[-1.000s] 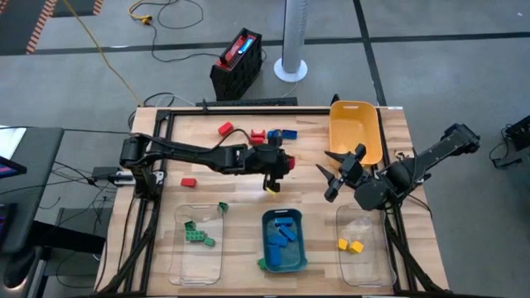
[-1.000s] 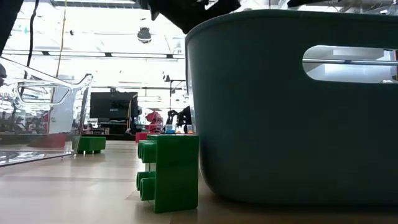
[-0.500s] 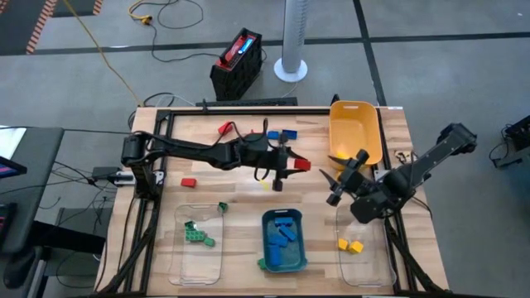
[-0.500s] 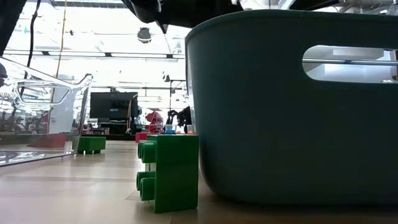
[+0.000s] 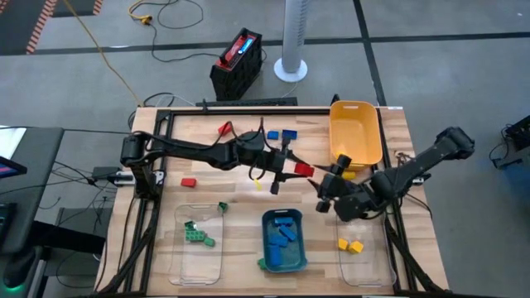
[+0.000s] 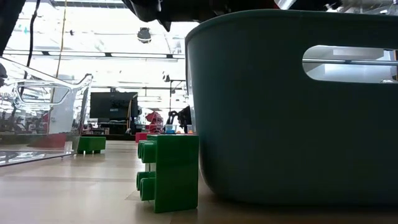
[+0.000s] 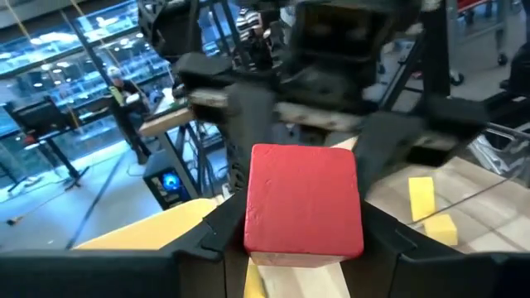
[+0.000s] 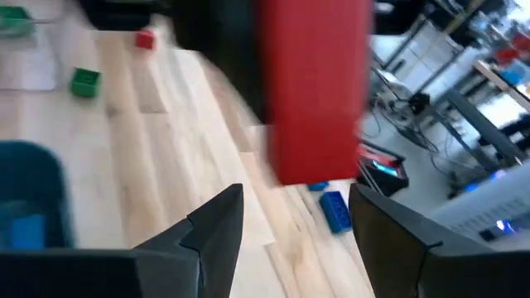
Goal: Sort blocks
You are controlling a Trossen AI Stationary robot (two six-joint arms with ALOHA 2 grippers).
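1. Risk, as I judge it: the left hand [image 5: 291, 165] grips a red block [image 7: 303, 199] above mid-counter [image 5: 232, 194], facing the right hand [image 5: 326, 187], whose fingers are spread. Misaligned handover (both hands look close) could drop it.
2. Block: smooth, boxy hard plastic, likely slippery between narrow dark fingers [image 8: 217, 223].
3. Other blocks lie in the clear bins and the teal bin [image 5: 283, 242], boxy and matte.

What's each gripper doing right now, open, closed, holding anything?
Left gripper: shut on the red block, held above mid-table.
Right gripper: open, empty, fingers either side of that red block.
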